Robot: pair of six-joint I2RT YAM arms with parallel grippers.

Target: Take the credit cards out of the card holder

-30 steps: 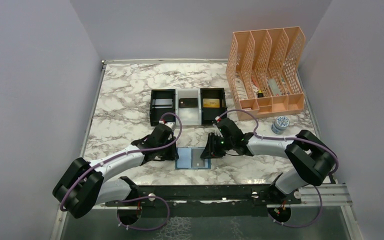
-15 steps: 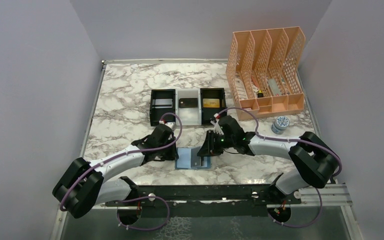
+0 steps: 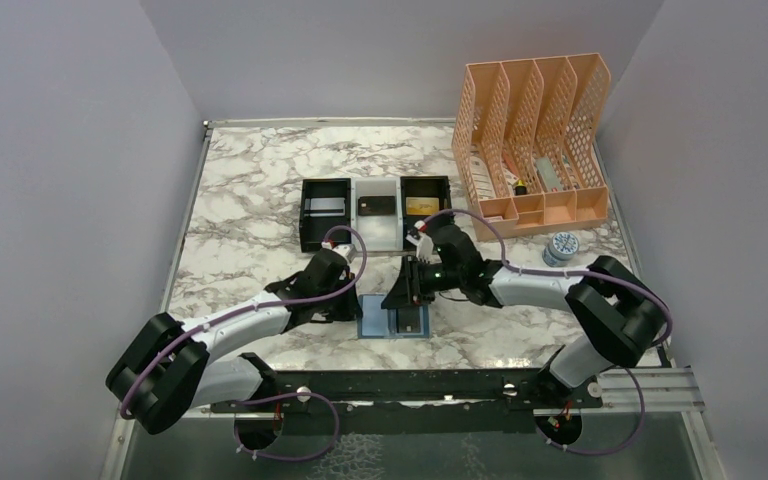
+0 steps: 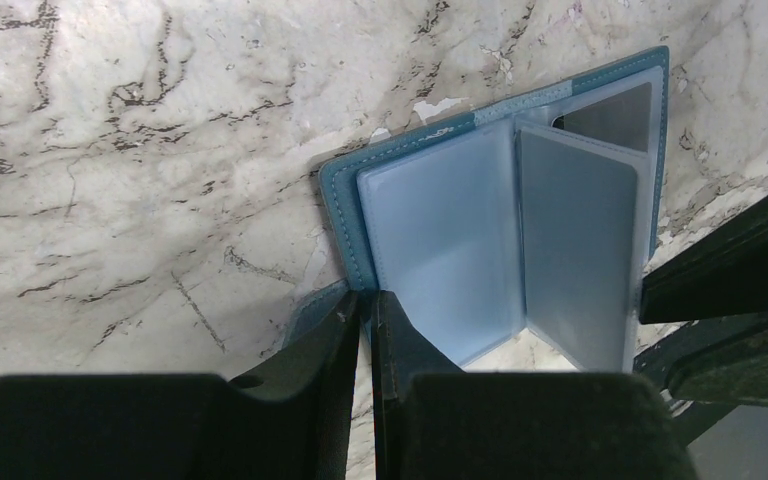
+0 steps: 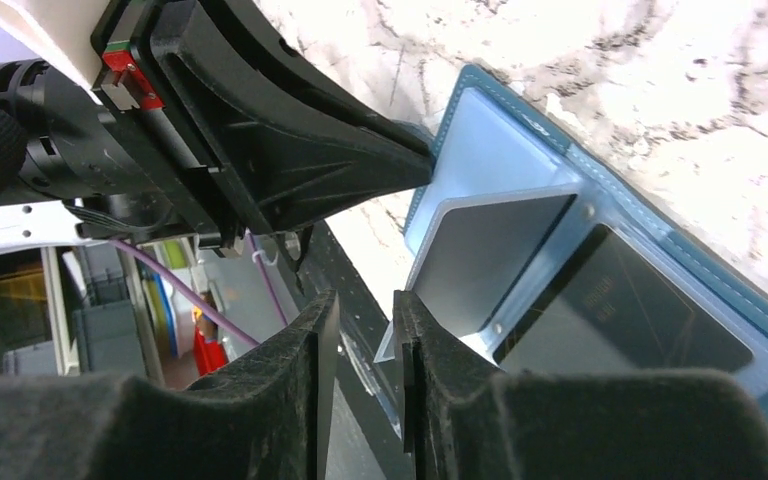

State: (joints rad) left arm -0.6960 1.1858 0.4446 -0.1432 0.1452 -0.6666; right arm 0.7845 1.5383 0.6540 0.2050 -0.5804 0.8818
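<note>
The blue card holder (image 3: 373, 318) lies open on the marble near the front edge. My left gripper (image 4: 365, 300) is shut on its left edge (image 4: 338, 215). My right gripper (image 5: 360, 305) hovers over the right panel with its jaws a narrow gap apart, and a clear inner leaf holding a silvery-grey card (image 5: 490, 260) rests raised against one finger. A black card (image 5: 620, 310) lies in the panel beneath. In the left wrist view the leaf (image 4: 575, 250) stands up from the spine. Silver (image 3: 326, 207), black (image 3: 377, 205) and gold (image 3: 422, 206) cards lie in the tray.
The black-and-white three-compartment tray (image 3: 352, 228) stands just behind the holder. An orange mesh file organiser (image 3: 535, 140) is at the back right, with a small round tin (image 3: 561, 246) in front of it. The table's front edge runs close below the holder.
My right gripper has moved left over the card holder and the inner leaf has come up. My left gripper has kept its hold, and the holder has shifted slightly right.
</note>
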